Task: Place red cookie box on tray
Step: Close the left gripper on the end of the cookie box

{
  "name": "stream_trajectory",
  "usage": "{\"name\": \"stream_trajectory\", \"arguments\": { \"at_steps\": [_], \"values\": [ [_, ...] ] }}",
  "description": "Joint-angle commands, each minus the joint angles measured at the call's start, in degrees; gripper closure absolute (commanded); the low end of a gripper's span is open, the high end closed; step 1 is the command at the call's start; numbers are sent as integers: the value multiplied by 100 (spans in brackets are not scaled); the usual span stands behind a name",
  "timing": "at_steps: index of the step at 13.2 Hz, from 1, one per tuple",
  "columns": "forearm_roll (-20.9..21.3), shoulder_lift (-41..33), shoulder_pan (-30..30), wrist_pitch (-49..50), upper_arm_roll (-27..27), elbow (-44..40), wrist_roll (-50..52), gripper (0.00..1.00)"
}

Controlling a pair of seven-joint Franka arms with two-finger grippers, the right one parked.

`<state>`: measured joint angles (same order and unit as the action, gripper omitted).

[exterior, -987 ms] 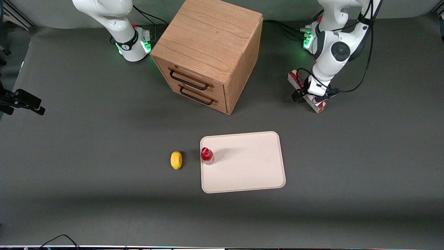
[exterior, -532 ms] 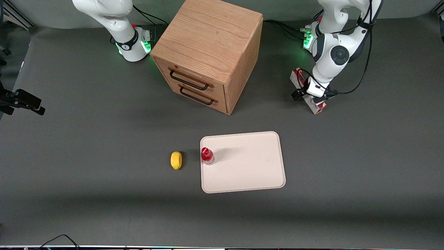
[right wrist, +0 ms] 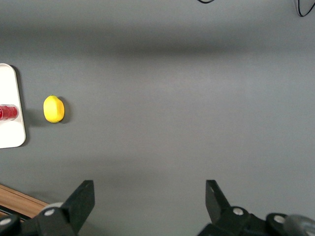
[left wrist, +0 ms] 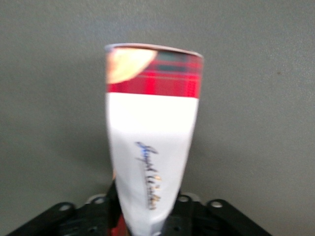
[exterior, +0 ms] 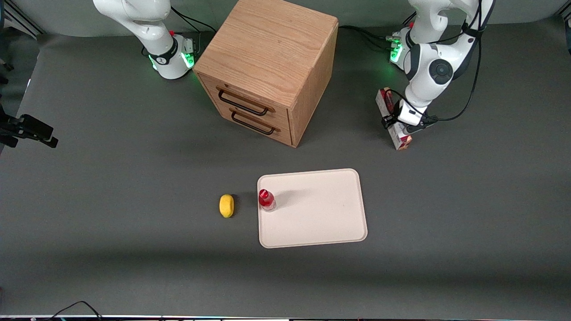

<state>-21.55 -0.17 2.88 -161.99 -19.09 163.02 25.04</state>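
The left gripper (exterior: 403, 126) has its jaws clamped across the narrow width of the red cookie box (left wrist: 150, 147), near the middle of its length, toward the working arm's end of the surface and farther from the front camera than the tray (exterior: 332, 223). Whether the box rests on the surface or hangs just above it cannot be told. It looks like a light, stiff carton with smooth printed faces, so a mid-length hold suits it, though hard squeezing could dent it. A small red-capped bottle (exterior: 266, 199) stands at one tray edge
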Motion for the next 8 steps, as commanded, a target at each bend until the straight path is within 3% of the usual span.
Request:
{"name": "stream_trajectory", "arguments": {
  "at_steps": [1,3,5,6,8],
  "values": [
    [-86,-343,10,-131,80,301,-429,100],
    [-68,-483,10,226,107,74,-447,100],
    [37,-685,10,1199,159,-461,-447,100],
    [220,-773,-7,1762,238,-786,-439,100],
    [983,-923,-60,3044,580,-1637,-368,100]
  ]
}}
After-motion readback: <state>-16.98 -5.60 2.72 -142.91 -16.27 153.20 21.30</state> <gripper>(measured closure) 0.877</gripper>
